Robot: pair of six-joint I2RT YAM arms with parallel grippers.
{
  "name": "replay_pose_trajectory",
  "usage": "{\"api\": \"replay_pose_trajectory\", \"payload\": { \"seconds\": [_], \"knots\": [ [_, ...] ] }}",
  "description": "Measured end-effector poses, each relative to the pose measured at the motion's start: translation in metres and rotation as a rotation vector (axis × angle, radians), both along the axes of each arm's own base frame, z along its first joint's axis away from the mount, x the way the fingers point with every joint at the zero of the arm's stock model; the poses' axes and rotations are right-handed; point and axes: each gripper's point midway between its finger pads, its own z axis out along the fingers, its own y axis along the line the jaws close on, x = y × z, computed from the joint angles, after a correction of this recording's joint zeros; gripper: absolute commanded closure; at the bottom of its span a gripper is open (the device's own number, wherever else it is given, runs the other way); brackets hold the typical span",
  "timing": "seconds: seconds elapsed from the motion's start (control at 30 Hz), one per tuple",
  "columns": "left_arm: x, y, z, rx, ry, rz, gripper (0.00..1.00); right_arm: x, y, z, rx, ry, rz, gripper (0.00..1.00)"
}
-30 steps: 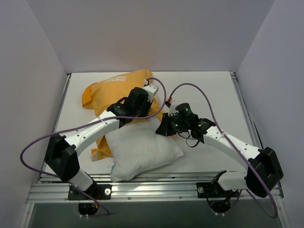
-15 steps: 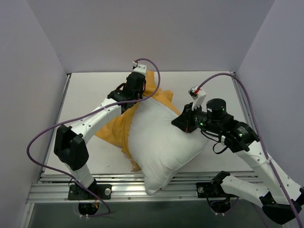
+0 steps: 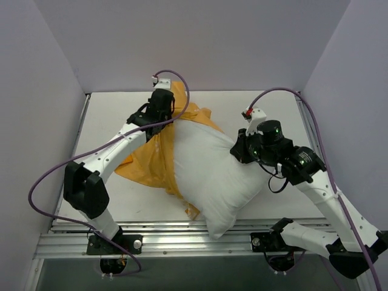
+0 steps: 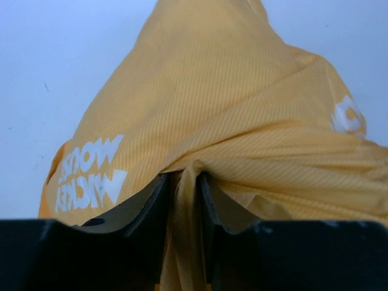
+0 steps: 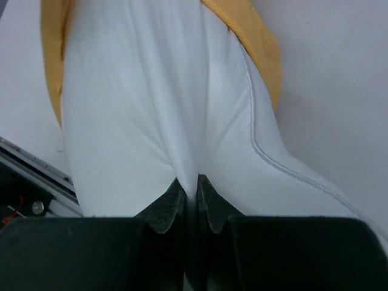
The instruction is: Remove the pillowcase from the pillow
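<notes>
**Cover and filling drawn apart**

The orange-yellow fabric pillowcase with white lettering is held by the left tool, whose fingers are closed on a gathered fold of the cloth over the far left part of the white counter. The large, plump white pillow is pinched at its right edge by the right tool, which is clamped tight on a ridge of white fabric.

The two grips appear to be set apart so that the cover can be drawn leftward while the filling is held back. The pillow is stretched diagonally between them, its near corner overhanging the rail at the counter's near edge. Most of the pillow is bare; orange cloth is seen only along its left side and around its far corner.

Compared with half a second ago, the left tool is found further left, and the pillow's near corner has been shifted rightward. A full second ago, both tools were gathered near the middle and the pillow lay flat by the front edge.
</notes>
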Motion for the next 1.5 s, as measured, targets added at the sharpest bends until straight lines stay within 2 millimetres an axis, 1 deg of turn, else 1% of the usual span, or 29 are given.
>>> {"api": "replay_pose_trajectory", "payload": {
  "seconds": [0.07, 0.1, 0.2, 0.23, 0.3, 0.33, 0.37, 0.4, 0.47, 0.5, 0.57, 0.6, 0.7, 0.77, 0.83, 0.9, 0.97, 1.07, 1.1, 1.13, 1.17, 1.2, 1.23, 1.27, 1.33, 1.37, 1.47, 1.5],
  "knots": [
    [-0.012, 0.013, 0.006, -0.045, 0.004, 0.012, 0.51, 0.012, -0.004, -0.009, -0.026, 0.017, -0.029, 1.00],
    [-0.020, 0.020, 0.010, -0.073, -0.001, 0.015, 0.43, 0.020, -0.005, -0.016, -0.039, 0.028, -0.042, 1.00],
    [-0.048, 0.039, 0.026, -0.136, -0.021, 0.027, 0.27, 0.037, -0.005, -0.033, -0.078, 0.059, -0.062, 0.98],
    [-0.060, 0.045, 0.033, -0.166, -0.038, 0.025, 0.18, 0.043, -0.005, -0.040, -0.091, 0.075, -0.072, 0.98],
    [-0.084, 0.050, 0.039, -0.218, -0.055, 0.009, 0.12, 0.055, -0.006, -0.054, -0.116, 0.106, -0.097, 0.98],
    [-0.096, 0.051, 0.039, -0.242, -0.058, -0.002, 0.07, 0.062, -0.007, -0.060, -0.128, 0.124, -0.113, 0.98],
    [-0.108, 0.050, 0.037, -0.262, -0.057, -0.017, 0.06, 0.070, -0.007, -0.066, -0.136, 0.140, -0.130, 0.96],
    [-0.122, 0.049, 0.031, -0.278, -0.049, -0.034, 0.05, 0.079, -0.007, -0.074, -0.142, 0.160, -0.151, 0.91],
    [-0.141, 0.044, 0.020, -0.300, -0.028, -0.064, 0.05, 0.091, -0.006, -0.083, -0.144, 0.185, -0.179, 0.82],
    [-0.151, 0.040, 0.011, -0.305, -0.011, -0.082, 0.05, 0.098, -0.005, -0.089, -0.142, 0.201, -0.197, 0.70],
    [-0.171, 0.031, -0.011, -0.314, 0.032, -0.116, 0.05, 0.109, -0.003, -0.095, -0.137, 0.214, -0.221, 0.50],
    [-0.180, 0.025, -0.021, -0.315, 0.053, -0.136, 0.05, 0.114, -0.002, -0.097, -0.137, 0.214, -0.228, 0.32],
    [-0.202, 0.014, -0.057, -0.304, 0.128, -0.170, 0.06, 0.120, 0.002, -0.098, -0.129, 0.204, -0.239, 0.17],
    [-0.212, 0.013, -0.080, -0.284, 0.176, -0.171, 0.07, 0.121, 0.004, -0.094, -0.120, 0.186, -0.235, 0.14],
    [-0.217, 0.015, -0.098, -0.270, 0.203, -0.161, 0.09, 0.119, 0.009, -0.085, -0.122, 0.150, -0.219, 0.11],
    [-0.217, 0.017, -0.110, -0.262, 0.217, -0.145, 0.13, 0.108, 0.021, -0.071, -0.140, 0.092, -0.176, 0.09],
    [-0.215, 0.017, -0.120, -0.254, 0.224, -0.134, 0.16, 0.089, 0.042, -0.055, -0.145, 0.033, -0.101, 0.09],
    [-0.210, 0.013, -0.131, -0.252, 0.223, -0.127, 0.23, 0.053, 0.075, -0.034, -0.143, -0.048, 0.023, 0.08],
    [-0.209, 0.012, -0.133, -0.254, 0.220, -0.127, 0.27, 0.042, 0.084, -0.029, -0.142, -0.069, 0.057, 0.08],
    [-0.207, 0.010, -0.135, -0.258, 0.216, -0.128, 0.37, 0.032, 0.090, -0.027, -0.144, -0.087, 0.083, 0.07],
    [-0.205, 0.008, -0.137, -0.264, 0.210, -0.130, 0.41, 0.025, 0.093, -0.027, -0.151, -0.096, 0.104, 0.07],
    [-0.204, 0.006, -0.139, -0.268, 0.206, -0.132, 0.45, 0.019, 0.096, -0.030, -0.161, -0.102, 0.119, 0.07],
    [-0.203, 0.005, -0.141, -0.269, 0.203, -0.134, 0.54, 0.014, 0.098, -0.034, -0.172, -0.103, 0.132, 0.07],
    [-0.202, 0.003, -0.143, -0.275, 0.199, -0.136, 0.60, 0.009, 0.100, -0.041, -0.189, -0.101, 0.145, 0.07],
    [-0.200, 0.000, -0.145, -0.280, 0.192, -0.144, 0.69, 0.000, 0.102, -0.060, -0.235, -0.082, 0.163, 0.06],
    [-0.200, -0.001, -0.145, -0.283, 0.186, -0.149, 0.77, -0.004, 0.102, -0.071, -0.262, -0.072, 0.172, 0.05],
    [-0.198, -0.003, -0.142, -0.300, 0.163, -0.161, 0.86, -0.016, 0.105, -0.104, -0.336, -0.038, 0.197, 0.04],
    [-0.199, -0.003, -0.140, -0.305, 0.155, -0.166, 0.87, -0.019, 0.105, -0.111, -0.351, -0.031, 0.201, 0.04]
  ]
}}
